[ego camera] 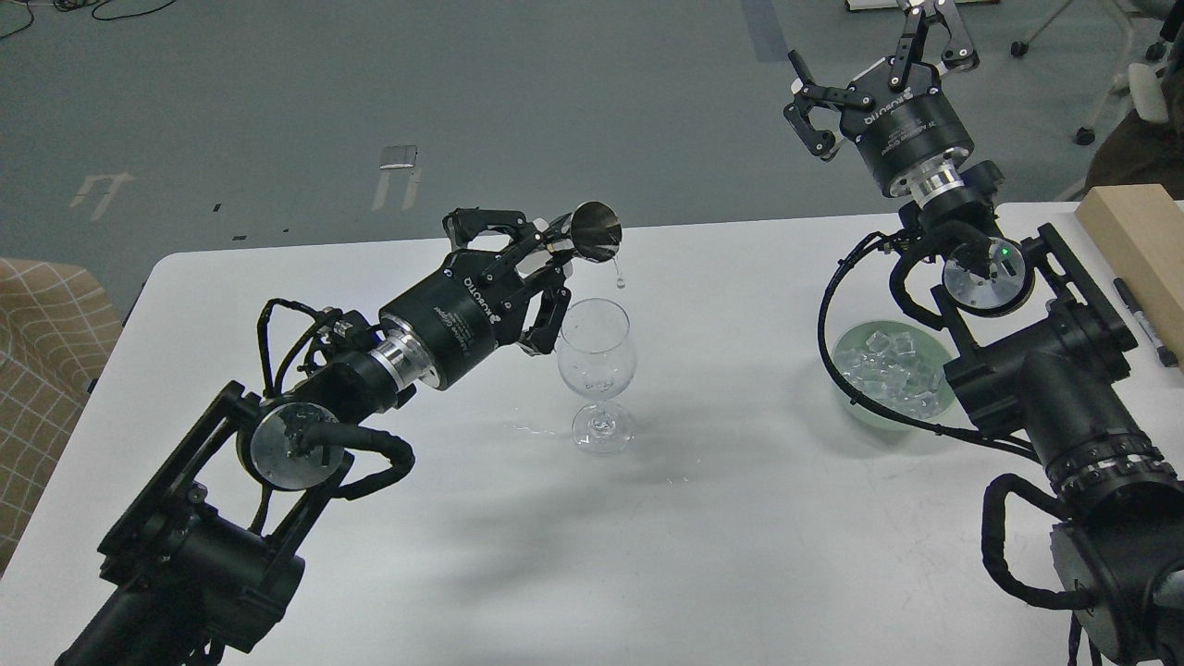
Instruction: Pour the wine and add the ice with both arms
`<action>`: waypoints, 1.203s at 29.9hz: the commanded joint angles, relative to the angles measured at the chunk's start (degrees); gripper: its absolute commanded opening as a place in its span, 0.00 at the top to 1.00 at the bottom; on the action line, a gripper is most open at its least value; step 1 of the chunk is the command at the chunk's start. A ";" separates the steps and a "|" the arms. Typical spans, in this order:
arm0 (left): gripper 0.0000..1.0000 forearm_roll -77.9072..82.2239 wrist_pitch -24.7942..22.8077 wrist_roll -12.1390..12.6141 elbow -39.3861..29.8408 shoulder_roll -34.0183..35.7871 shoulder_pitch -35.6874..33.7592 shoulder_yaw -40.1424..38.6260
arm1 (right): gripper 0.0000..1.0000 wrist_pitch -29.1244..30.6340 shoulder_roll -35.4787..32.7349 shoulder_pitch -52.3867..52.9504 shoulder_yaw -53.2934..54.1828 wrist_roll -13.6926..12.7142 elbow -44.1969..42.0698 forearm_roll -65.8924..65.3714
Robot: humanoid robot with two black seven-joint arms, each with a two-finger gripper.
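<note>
Many small slick ice cubes (890, 372) sit in the bowl (846, 400) below your spread right claw (879, 69) (pinch one squarely), while your left claw (532, 250) pinches the metal cup (594, 233) above the fragile glass (595, 347).

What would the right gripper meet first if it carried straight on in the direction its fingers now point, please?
Probably nothing close. The right gripper, fingers spread, points up and away from the table, toward grey floor and the view's top edge. The bowl of ice lies behind it. Depth is unclear.
</note>
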 commanded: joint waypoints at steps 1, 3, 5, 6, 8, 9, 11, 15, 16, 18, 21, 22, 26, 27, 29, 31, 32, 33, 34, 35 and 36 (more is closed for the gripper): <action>0.80 -0.07 -0.24 -0.17 0.24 0.43 0.16 -0.14 | 0.00 0.00 0.00 0.01 -0.01 -0.02 0.00 0.00; 0.80 -0.07 -0.59 -0.26 0.68 0.52 0.16 -0.31 | 0.00 0.00 0.00 0.01 -0.01 0.07 0.09 0.00; 0.80 -0.07 -1.12 -0.26 0.94 0.61 0.25 -0.58 | 0.00 0.00 0.00 -0.08 -0.01 0.07 0.00 0.00; 0.80 -0.07 -1.21 -0.26 0.94 0.70 0.34 -0.67 | 0.00 0.00 0.00 -0.08 -0.01 0.07 0.09 0.00; 0.80 -0.07 -1.38 -0.26 0.94 0.87 0.42 -0.76 | 0.00 0.00 0.00 -0.08 -0.01 -0.02 0.00 0.00; 0.80 -0.07 -1.47 -0.35 0.94 0.87 0.34 -0.84 | 0.00 0.00 0.00 -0.08 -0.01 0.07 0.09 0.00; 0.80 0.02 -1.64 -0.43 0.94 1.22 0.34 -0.76 | 0.00 0.00 0.00 0.01 -0.01 -0.02 0.09 0.00; 0.80 2.38 -2.44 -0.61 1.03 1.49 0.60 -0.76 | 0.00 0.00 0.00 0.01 0.08 0.07 0.09 0.00; 0.80 2.82 -2.70 -0.61 0.95 1.49 0.69 -0.84 | 0.00 0.00 0.00 0.01 0.08 -0.02 0.09 0.00; 0.80 3.79 -3.14 -0.61 0.94 1.49 0.86 -0.84 | 0.00 0.00 0.00 0.01 0.08 -0.02 0.09 0.00; 0.80 3.97 -3.05 -0.70 1.03 1.49 0.86 -0.84 | 0.00 0.00 0.00 0.01 0.08 0.07 0.09 0.00; 0.80 3.97 -3.14 -0.70 1.03 1.49 0.78 -0.84 | 0.00 0.00 0.00 0.01 0.08 -0.02 0.09 0.00; 0.80 5.54 -3.23 -0.78 1.03 1.58 0.86 -0.84 | 0.00 0.00 0.00 0.01 0.08 0.07 0.09 0.00; 0.80 5.99 -3.23 -0.79 1.03 1.58 0.86 -0.84 | 0.00 0.00 0.00 0.01 0.08 -0.02 0.09 0.00; 0.80 6.95 -3.66 -0.79 1.03 1.49 0.86 -0.93 | 0.00 0.00 0.00 0.01 0.08 -0.02 0.09 0.00; 0.80 7.22 -3.93 -0.79 1.03 1.58 0.86 -0.93 | 0.00 0.00 0.00 0.01 0.08 0.07 0.09 0.00; 0.80 7.31 -3.93 -0.79 1.12 1.58 0.86 -0.93 | 0.00 0.00 0.00 0.09 0.08 -0.02 0.18 0.00; 0.80 7.40 -4.02 -0.79 1.21 1.58 0.86 -0.93 | 0.00 0.00 0.00 0.10 0.08 -0.02 0.09 0.00; 0.80 7.57 -4.02 -0.79 1.30 1.58 0.86 -0.93 | 0.00 0.00 0.00 0.10 0.08 -0.02 0.09 0.00; 0.80 7.92 -4.11 -0.87 1.30 1.58 0.95 -0.93 | 0.00 0.00 0.00 0.10 0.08 0.07 0.09 0.00; 0.80 8.19 -4.19 -0.87 1.30 1.66 0.95 -0.93 | 0.00 0.00 0.00 0.10 0.17 -0.02 0.09 0.00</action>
